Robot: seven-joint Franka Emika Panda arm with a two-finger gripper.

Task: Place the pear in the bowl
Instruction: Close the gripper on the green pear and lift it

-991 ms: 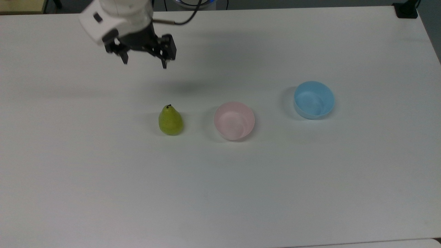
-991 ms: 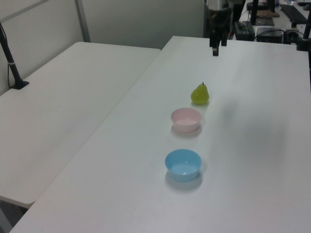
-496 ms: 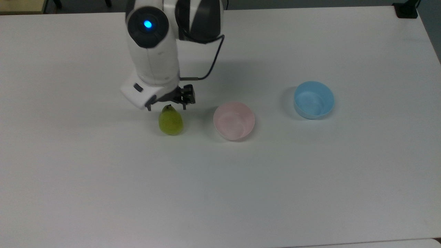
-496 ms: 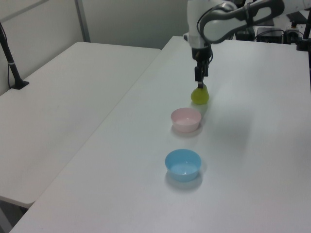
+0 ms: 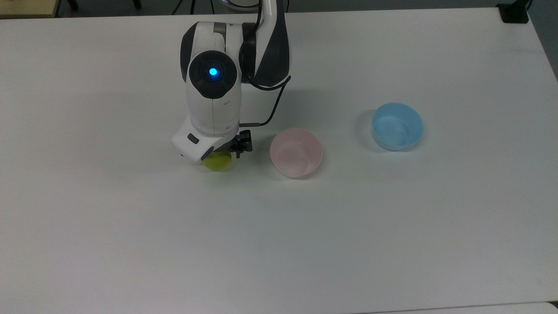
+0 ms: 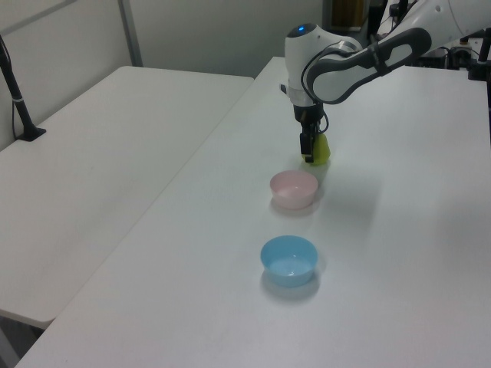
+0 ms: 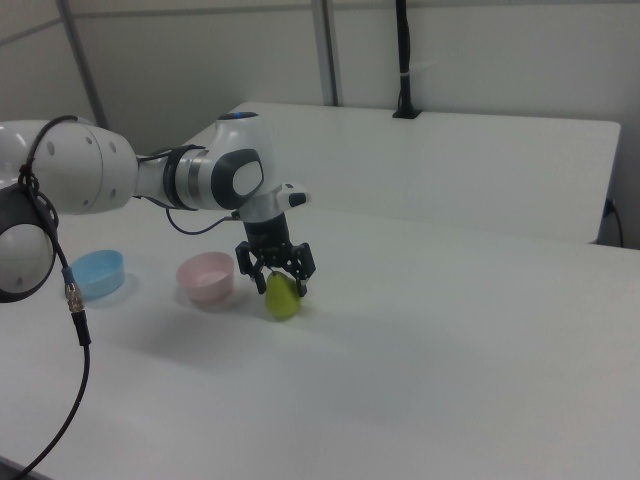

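Here, in the top view, the small yellow-green pear (image 5: 219,162) is seen standing on the white counter (image 5: 279,226), largely covered by the white robot arm (image 5: 212,104); the pale pink round plastic bowl (image 5: 296,152) lies just beside the pear at 3 o'clock, and the light blue round plastic bowl (image 5: 397,126) is set further off toward 2 o'clock.

In the left view, the black two-finger gripper (image 6: 311,149) is lowered over the pear (image 6: 322,150), with the pink bowl (image 6: 293,189) near it at 7 o'clock and the blue bowl (image 6: 289,261) beyond.

In the right view, the fingers (image 7: 299,282) are spread apart on either side of the pear's (image 7: 282,299) upper part, not clenched, and the pear is resting on the counter (image 7: 420,380), outside the pink bowl (image 7: 206,279) at its 3 o'clock.
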